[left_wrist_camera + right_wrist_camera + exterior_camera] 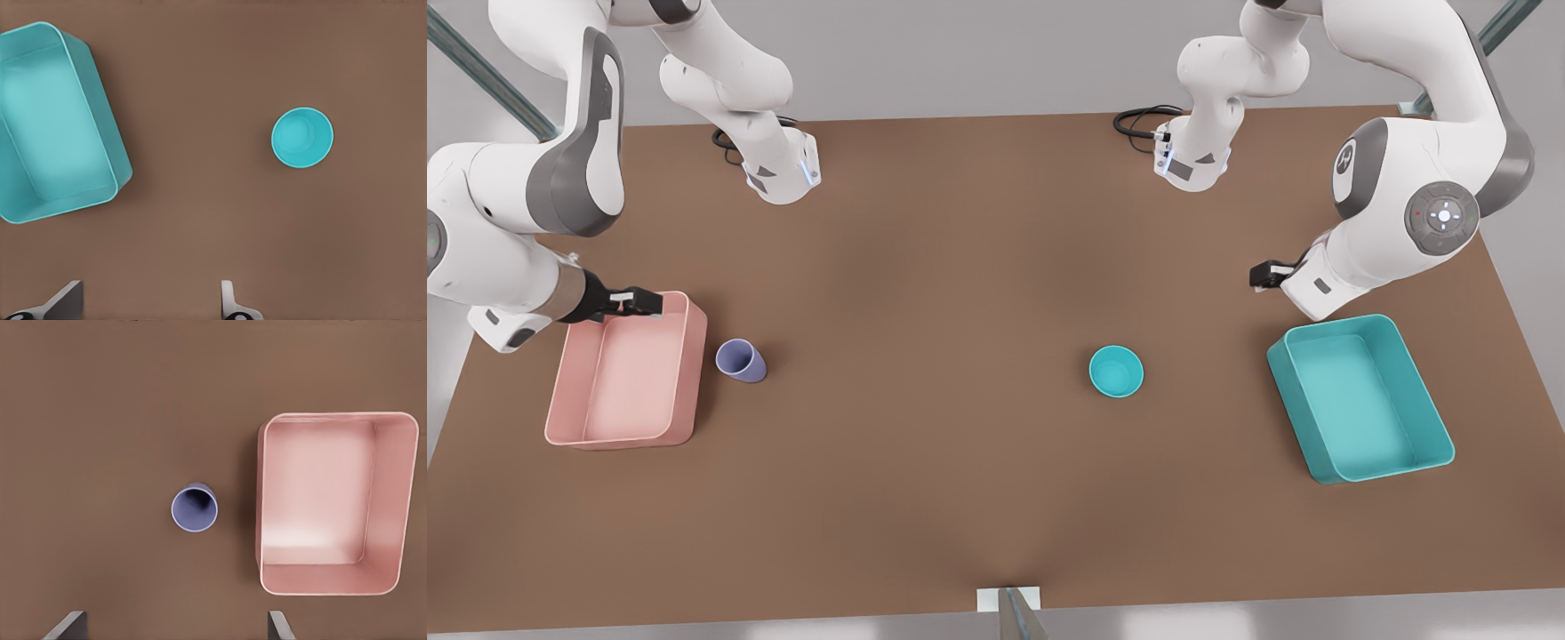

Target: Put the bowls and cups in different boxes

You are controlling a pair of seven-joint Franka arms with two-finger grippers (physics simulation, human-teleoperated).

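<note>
Both jaws apart, holding nothing. Left gripper (1261,276) above table (960,267) by teal box (1360,396); bowl (1116,371) well apart on table. Right gripper (640,302) over pink box (627,373) rim; cup (740,360) upright just beside that box.

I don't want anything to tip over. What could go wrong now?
The purple cup stands very near the pink box, so the right tool, open above that box's rim, might bump the box when it goes for the cup. The teal bowl sits well apart from the teal box; the open left tool has a long carry, and a smooth bowl might slip.
</note>
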